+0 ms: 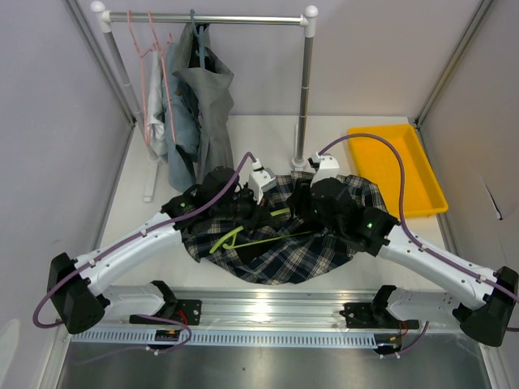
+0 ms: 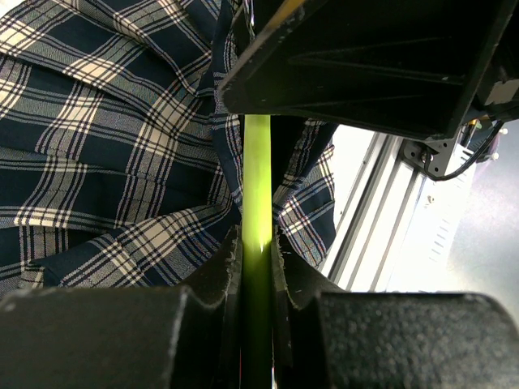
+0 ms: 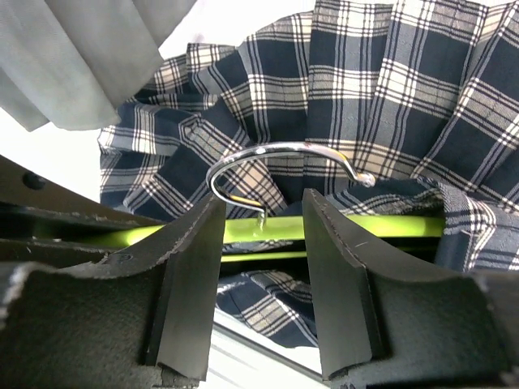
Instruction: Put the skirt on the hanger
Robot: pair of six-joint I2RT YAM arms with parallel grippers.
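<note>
A navy and white plaid skirt [image 1: 316,251] lies crumpled on the table between the two arms. A lime green hanger [image 1: 243,237] with a metal hook [image 3: 284,158] is held up over the table. My left gripper [image 2: 257,247] is shut on a green bar of the hanger [image 2: 257,178], above the skirt [image 2: 105,162]. My right gripper [image 3: 263,219] is open, its fingers astride the base of the hanger's hook, over the skirt [image 3: 381,89]. In the top view both grippers meet over the skirt's far part, the left [image 1: 243,207] and the right [image 1: 312,198].
A clothes rail [image 1: 203,18] at the back carries a grey garment [image 1: 199,113] and pink hangers [image 1: 150,73]; its post [image 1: 304,97] stands just behind the skirt. A yellow tray [image 1: 397,170] lies at the back right. A metal rail [image 1: 259,308] runs along the near edge.
</note>
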